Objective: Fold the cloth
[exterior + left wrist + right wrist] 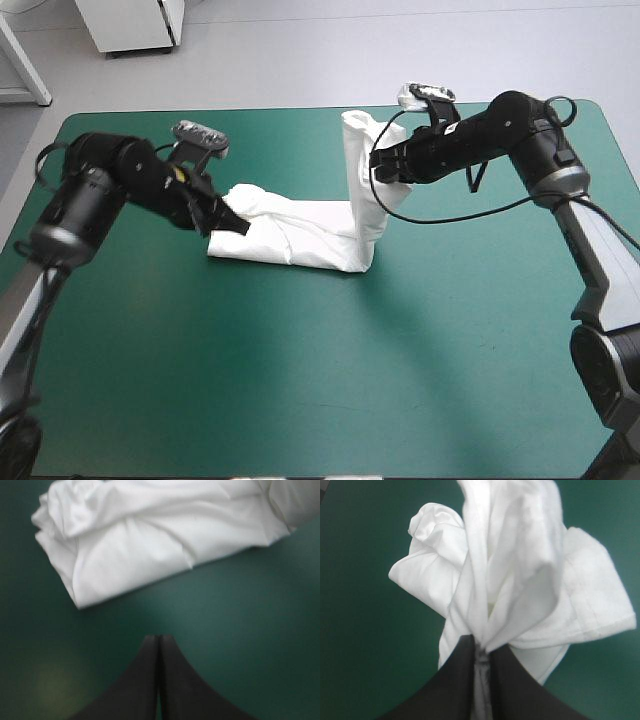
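High view | right tool (pixel 379 166) grips raised T-shirt (pixel 300 235) edge | left tool (pixel 240 225) closed, free

Readable text: none in any view.
T-shirt (pixel 300 235): plain white, no lettering to read.
Teal-green cover (pixel 300 380): plain, no marks or numbers to read.

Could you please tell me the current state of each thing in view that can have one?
T-shirt: folded into a long bundle lying on the teal-green cover, with the end nearer the right arm lifted upright.
Right gripper: shut on the T-shirt, holding the raised end above the cover.
Left gripper: shut, holding nothing, with its tips raised above the cover near the bundle's other end.
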You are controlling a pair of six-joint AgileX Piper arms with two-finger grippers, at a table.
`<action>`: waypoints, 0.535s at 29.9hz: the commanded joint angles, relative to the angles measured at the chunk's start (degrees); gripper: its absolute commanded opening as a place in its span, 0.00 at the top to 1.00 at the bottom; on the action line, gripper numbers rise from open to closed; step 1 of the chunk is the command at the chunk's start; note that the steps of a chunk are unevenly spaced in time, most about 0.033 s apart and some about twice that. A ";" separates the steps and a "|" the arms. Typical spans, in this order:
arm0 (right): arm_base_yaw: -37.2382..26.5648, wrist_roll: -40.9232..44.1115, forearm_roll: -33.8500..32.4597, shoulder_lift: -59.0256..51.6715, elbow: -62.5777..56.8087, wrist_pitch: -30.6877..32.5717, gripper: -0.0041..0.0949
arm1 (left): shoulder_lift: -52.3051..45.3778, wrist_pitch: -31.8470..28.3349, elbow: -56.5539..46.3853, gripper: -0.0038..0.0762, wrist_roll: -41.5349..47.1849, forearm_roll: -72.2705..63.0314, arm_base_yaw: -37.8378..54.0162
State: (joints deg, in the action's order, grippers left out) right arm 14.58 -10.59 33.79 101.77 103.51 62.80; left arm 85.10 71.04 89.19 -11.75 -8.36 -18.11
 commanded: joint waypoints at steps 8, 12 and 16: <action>11.15 -2.23 4.02 2.54 2.24 -11.59 0.98 | -34.33 -3.61 -21.32 0.96 12.16 -0.97 -0.15; 14.09 -2.23 5.29 6.45 3.35 -14.05 0.98 | -41.30 -2.09 -24.80 0.96 14.47 -0.80 -0.15; 16.33 -2.23 5.41 11.51 6.18 -16.82 0.98 | -43.03 0.80 -25.71 0.96 14.84 -3.62 -0.15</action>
State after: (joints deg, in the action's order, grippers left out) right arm 29.67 -12.16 36.31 113.52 106.01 50.29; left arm 42.52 72.17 62.62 2.14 -9.10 -18.11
